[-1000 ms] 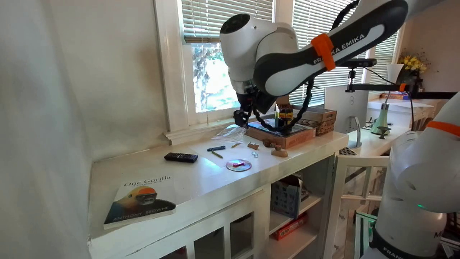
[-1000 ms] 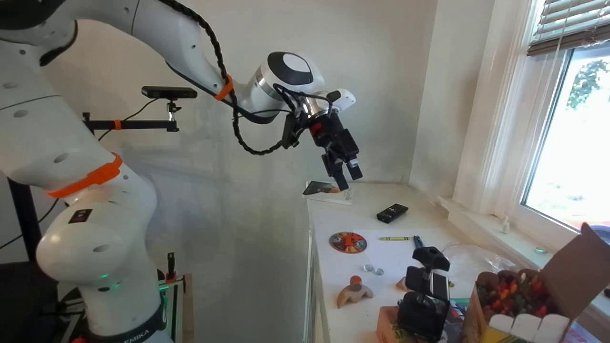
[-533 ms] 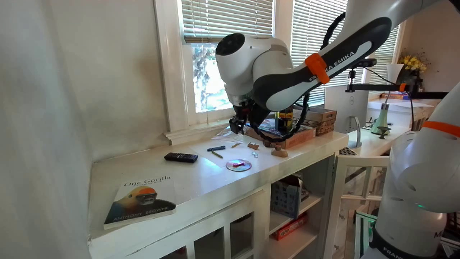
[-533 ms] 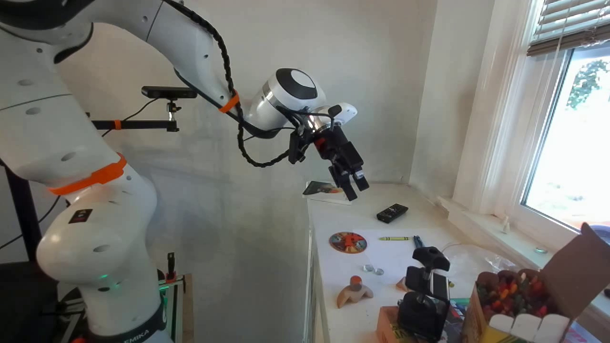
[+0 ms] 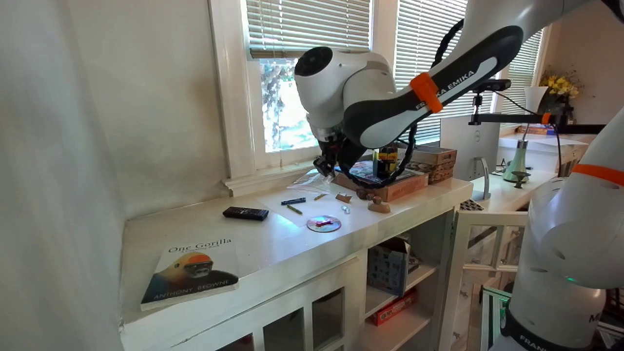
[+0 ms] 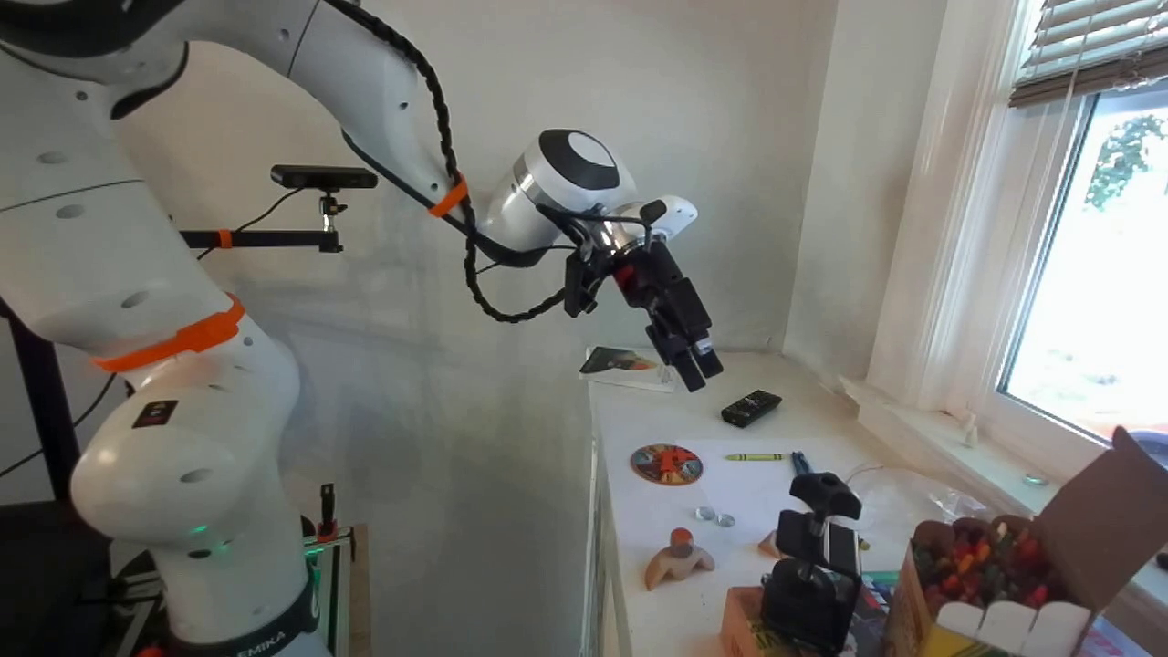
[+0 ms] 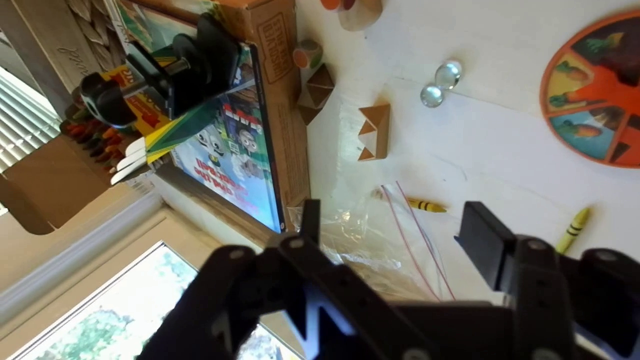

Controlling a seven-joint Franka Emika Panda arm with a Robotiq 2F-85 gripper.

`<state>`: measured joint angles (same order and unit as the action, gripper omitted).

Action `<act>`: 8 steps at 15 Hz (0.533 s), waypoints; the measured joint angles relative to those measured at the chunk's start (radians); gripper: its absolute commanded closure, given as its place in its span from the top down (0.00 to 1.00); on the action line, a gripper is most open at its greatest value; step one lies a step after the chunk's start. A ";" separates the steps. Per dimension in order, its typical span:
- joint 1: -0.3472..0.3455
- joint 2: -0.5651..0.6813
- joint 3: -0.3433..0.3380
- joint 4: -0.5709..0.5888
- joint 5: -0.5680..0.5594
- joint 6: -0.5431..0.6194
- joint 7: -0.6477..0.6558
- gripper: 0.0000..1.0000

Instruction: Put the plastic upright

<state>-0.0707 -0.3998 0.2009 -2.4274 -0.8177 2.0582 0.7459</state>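
The plastic is a clear, crumpled bag with red zip lines (image 7: 365,240). It lies flat on the white counter by the window sill and shows in both exterior views (image 5: 310,182) (image 6: 912,497). My gripper (image 7: 395,222) is open and empty, and in the wrist view the bag lies between and beyond its fingers. In both exterior views the gripper (image 5: 324,166) (image 6: 701,376) is in the air above the counter, tilted downward. The bag's lower part is hidden behind the gripper body in the wrist view.
A cardboard box with a book on it (image 7: 280,100) borders the bag, bearing a black clamp (image 6: 812,566) and an open crayon box (image 6: 995,584). Nearby are crayons (image 7: 425,205), wooden pieces (image 7: 375,132), glass beads (image 7: 447,75), a disc (image 5: 323,224) and a remote (image 5: 245,213).
My gripper has moved down toward the counter and slightly toward the window, and its wrist has turned a little. The plastic bag and other objects have not moved.
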 measured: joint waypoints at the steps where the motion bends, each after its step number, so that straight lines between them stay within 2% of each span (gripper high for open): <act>1: -0.003 0.016 -0.009 0.014 -0.021 0.002 0.010 0.34; 5: -0.006 0.105 -0.051 0.088 -0.090 0.027 0.019 0.04; 6: -0.006 0.130 -0.058 0.104 -0.103 0.034 0.019 0.00; 8: -0.001 0.180 -0.066 0.131 -0.122 0.037 0.019 0.00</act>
<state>-0.0718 -0.2197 0.1345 -2.2968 -0.9393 2.0952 0.7646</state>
